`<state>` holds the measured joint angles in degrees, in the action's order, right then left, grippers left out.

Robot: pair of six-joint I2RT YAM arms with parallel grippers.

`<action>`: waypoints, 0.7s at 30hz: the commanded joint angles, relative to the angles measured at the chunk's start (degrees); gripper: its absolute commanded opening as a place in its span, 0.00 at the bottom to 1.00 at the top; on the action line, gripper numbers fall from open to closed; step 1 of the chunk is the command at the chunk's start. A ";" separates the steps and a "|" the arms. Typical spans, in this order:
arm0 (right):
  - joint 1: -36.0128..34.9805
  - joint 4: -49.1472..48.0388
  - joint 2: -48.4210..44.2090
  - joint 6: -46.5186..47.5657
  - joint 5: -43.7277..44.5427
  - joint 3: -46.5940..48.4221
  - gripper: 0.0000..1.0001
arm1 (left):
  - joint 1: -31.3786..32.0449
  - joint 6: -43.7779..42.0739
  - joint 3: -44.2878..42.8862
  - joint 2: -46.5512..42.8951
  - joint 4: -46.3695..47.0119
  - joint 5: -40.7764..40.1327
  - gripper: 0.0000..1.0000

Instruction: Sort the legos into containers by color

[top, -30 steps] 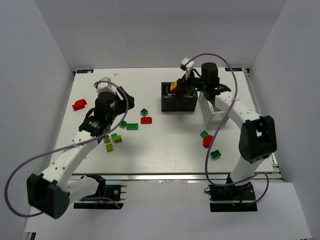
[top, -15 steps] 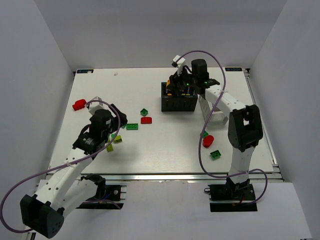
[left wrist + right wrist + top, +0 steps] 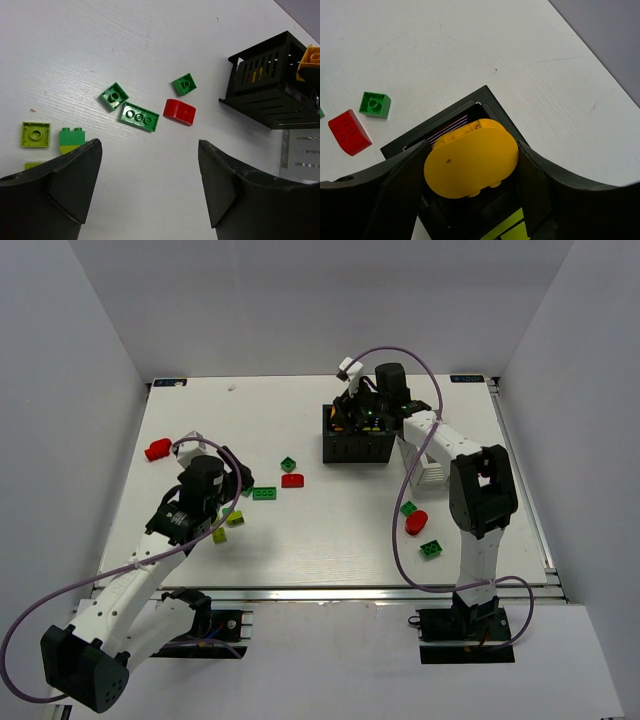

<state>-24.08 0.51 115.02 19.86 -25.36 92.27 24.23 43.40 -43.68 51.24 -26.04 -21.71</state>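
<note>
1. The bricks are small studded plastic pieces. The yellow brick (image 3: 470,162) has rounded ends, and there is also a red rounded brick (image 3: 179,111), a long green brick (image 3: 139,116) and a lime square brick (image 3: 35,134).
2. The yellow brick is clamped between the fingers of the right end effector (image 3: 471,150). It is directly above the black box (image 3: 435,122), which stands towards the far edge of the worktop (image 3: 300,540).
3. The red, green and lime bricks lie loose on the worktop, left of the box.
4. The right arm stretches to the far edge, passing over the white basket (image 3: 428,465) just beside the box.
5. The left arm reaches in from the near left corner. The left end effector (image 3: 149,145) is spread wide with nothing in it and hovers above the loose bricks.
6. Only the overhead view shows another red brick (image 3: 157,449) near the left edge. It also shows a red-and-green cluster (image 3: 415,522) towards the right edge.
7. Both wrist views show the studs clearly.
</note>
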 commanded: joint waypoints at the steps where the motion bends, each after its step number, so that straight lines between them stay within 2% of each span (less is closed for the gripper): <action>1: -0.01 -1.22 -1.20 1.06 -0.30 2.21 0.73 | -0.15 -0.33 -2.55 -0.71 -1.38 -1.40 0.87; 5: 0.08 -1.39 -3.83 2.29 -1.18 1.34 0.89 | -0.15 -0.86 -3.51 -0.01 -1.99 -2.19 0.90; 12: 0.69 -2.96 -9.98 3.61 -1.88 -2.70 0.89 | -0.32 -2.17 -5.36 2.81 -2.52 -1.49 0.90; 15: 1.74 -5.87 -13.68 3.26 -2.40 -7.62 0.89 | -0.58 -2.53 -5.62 3.60 -3.13 -0.61 0.88; 16: 2.27 -4.48 -14.12 3.52 -5.63 -7.98 0.89 | -0.67 -2.44 -5.54 3.77 -3.31 -0.35 0.86; 17: 2.97 -2.73 -14.73 4.39 -8.97 -7.63 0.89 | -0.76 -2.44 -5.36 3.86 -3.49 0.26 0.79; 19: 5.79 -0.26 -16.57 4.23 -18.96 -8.24 0.77 | -0.85 -2.09 -4.57 3.69 -4.01 1.14 0.68; 20: 6.40 1.23 -17.37 3.88 -20.93 -8.94 0.72 | -0.94 -1.48 -4.31 3.60 -4.36 1.67 0.53; 21: 7.19 1.94 -18.25 4.48 -22.35 -9.56 0.60 | -0.94 -1.21 -3.52 3.34 -4.80 1.94 0.44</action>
<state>-19.49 -0.12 100.20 23.59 -36.91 84.29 23.70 42.09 -47.31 55.44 -29.21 -21.34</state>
